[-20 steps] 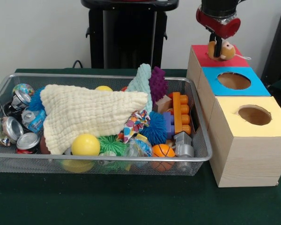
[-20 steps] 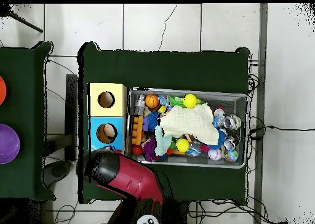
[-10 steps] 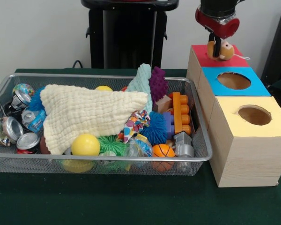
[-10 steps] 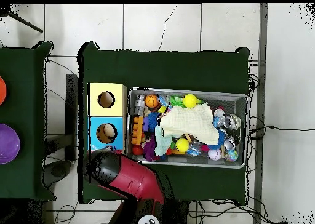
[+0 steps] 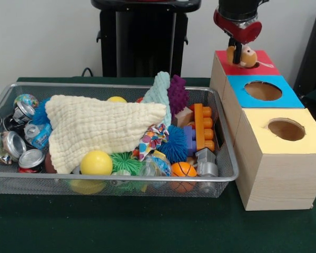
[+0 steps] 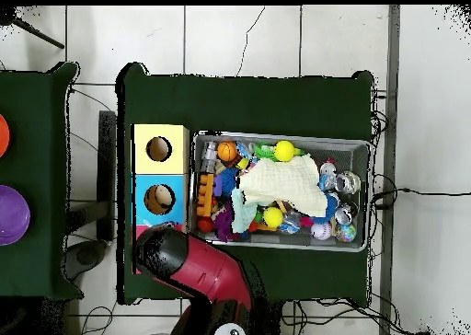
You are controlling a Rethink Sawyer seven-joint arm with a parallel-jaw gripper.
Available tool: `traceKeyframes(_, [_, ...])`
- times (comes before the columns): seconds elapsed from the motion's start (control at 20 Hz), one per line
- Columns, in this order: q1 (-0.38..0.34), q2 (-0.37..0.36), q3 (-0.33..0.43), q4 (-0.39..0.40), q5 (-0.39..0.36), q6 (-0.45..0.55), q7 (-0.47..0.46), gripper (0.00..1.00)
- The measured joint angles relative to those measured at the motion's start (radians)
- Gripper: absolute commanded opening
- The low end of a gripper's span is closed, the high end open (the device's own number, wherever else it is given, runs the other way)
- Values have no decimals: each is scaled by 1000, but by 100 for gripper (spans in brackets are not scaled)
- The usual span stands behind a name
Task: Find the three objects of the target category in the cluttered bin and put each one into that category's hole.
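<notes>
Toy mouse (image 5: pixel 242 56), orange and tan, sits gripped in your claw (image 5: pixel 239 52). You have it over the red box (image 5: pixel 263 62), beside the blue box (image 5: pixel 290 98).

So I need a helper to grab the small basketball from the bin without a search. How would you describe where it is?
Start at the wire mesh bin on the green table, and go to its front corner nearest the yellow-topped wooden box. The small orange basketball with black seams lies there against the front wall, beside a grey toy block. The plain yellow ball further along has no seams.
</notes>
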Motion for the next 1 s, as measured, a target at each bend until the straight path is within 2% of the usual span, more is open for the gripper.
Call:
traceKeyframes(0.05, [0, 0, 0, 6, 0, 0, 0, 100])
traceKeyframes(1.0, [12, -2, 2, 42, 4, 0, 0, 100])
